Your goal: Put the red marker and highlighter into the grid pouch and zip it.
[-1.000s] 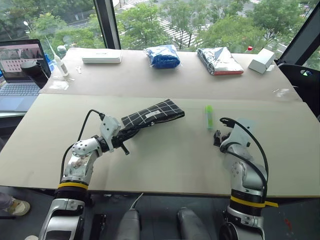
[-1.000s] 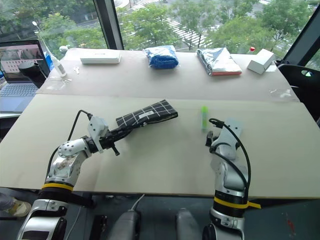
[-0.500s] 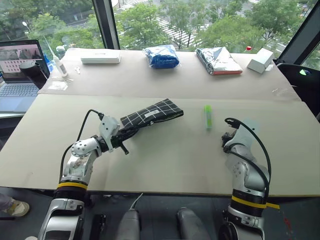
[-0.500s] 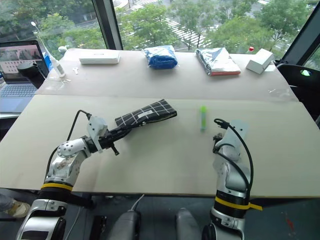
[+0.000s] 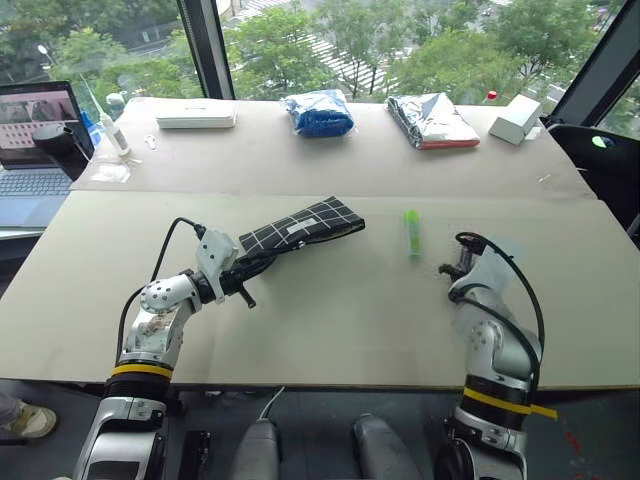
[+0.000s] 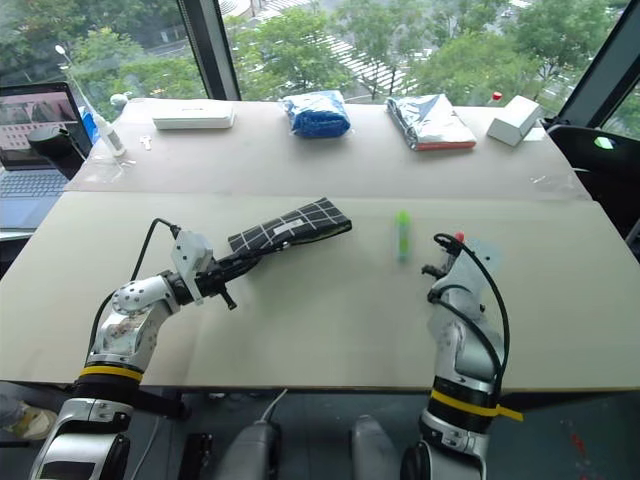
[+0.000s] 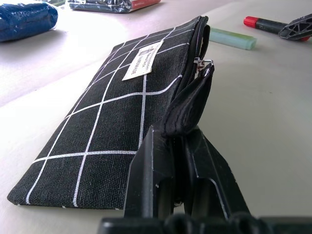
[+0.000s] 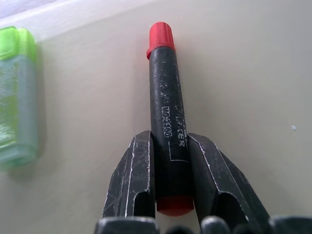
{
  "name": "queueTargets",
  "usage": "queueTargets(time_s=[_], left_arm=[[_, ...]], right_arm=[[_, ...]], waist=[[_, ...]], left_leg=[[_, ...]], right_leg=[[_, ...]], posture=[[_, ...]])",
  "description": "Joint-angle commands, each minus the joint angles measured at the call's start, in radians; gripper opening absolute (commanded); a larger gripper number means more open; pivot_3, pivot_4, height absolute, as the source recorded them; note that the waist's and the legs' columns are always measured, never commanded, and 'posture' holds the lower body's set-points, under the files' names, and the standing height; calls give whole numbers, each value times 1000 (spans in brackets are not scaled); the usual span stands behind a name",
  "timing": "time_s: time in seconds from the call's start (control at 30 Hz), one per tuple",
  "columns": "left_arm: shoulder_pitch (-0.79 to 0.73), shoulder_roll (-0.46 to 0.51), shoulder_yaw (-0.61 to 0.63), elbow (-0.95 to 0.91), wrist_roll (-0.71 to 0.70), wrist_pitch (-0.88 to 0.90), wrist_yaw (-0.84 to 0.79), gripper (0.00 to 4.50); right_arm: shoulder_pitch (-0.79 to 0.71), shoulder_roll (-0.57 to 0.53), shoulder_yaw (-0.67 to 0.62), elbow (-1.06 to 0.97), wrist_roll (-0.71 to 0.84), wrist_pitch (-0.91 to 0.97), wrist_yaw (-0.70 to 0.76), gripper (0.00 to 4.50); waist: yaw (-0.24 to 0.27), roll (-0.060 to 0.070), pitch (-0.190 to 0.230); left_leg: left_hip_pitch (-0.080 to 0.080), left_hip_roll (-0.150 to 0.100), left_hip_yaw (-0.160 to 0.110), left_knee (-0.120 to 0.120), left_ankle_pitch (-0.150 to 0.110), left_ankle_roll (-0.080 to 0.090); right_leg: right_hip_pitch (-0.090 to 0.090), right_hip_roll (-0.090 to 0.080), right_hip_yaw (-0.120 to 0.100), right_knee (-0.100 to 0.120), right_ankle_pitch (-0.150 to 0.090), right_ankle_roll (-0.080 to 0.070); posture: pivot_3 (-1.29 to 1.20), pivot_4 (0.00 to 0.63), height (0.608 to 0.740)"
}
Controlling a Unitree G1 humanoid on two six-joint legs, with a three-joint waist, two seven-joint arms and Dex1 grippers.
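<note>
Right wrist view, right end effector [image 8: 171, 161] clamping red marker [image 8: 167, 112], left end effector [image 7: 173, 161] pinching zipper strap [image 7: 187, 105].

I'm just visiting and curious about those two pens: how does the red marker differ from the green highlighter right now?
The red marker has a black barrel with red ends; the highlighter is light green and translucent. The marker is slim and round, the highlighter broader and flatter. The marker is clamped in the right gripper; the highlighter lies free on the table. Both are short pens.
</note>
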Motion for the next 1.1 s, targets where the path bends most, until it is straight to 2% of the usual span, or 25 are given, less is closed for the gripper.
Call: queueTargets(time_s=[0.03,0.27,0.43,0.73,1.1], left_arm=[[3,13,23,-46,-19,3,-4,0],[0,16,17,-52,-19,11,-17,0],[1,19,17,-60,-19,17,-24,0],[-2,17,19,-65,-19,24,-26,0],[1,15,19,-81,-24,31,-27,0]], right_arm=[[-97,-167,62,-3,24,-203,209,600],[-44,-539,403,15,-132,-626,669,600],[-30,-694,507,118,-202,-920,849,600],[-91,-716,580,282,-324,-1243,888,600],[-158,-684,606,405,-417,-1328,868,600]], waist=[[0,4,3],[-1,5,4],[2,5,4],[3,4,4],[10,4,4]], left_leg=[[0,0,0,0,0,0],[1,0,1,-3,0,0],[-1,0,1,-2,0,0],[0,-1,1,-1,0,0],[0,-1,1,0,0,0]], right_leg=[[0,0,0,0,0,0],[0,0,0,-3,-1,1],[2,-1,1,-7,0,2],[2,0,1,-7,1,0],[3,0,0,-7,3,-3]], posture=[[0,150,740],[0,150,740],[0,150,740],[0,150,740],[0,150,740]])
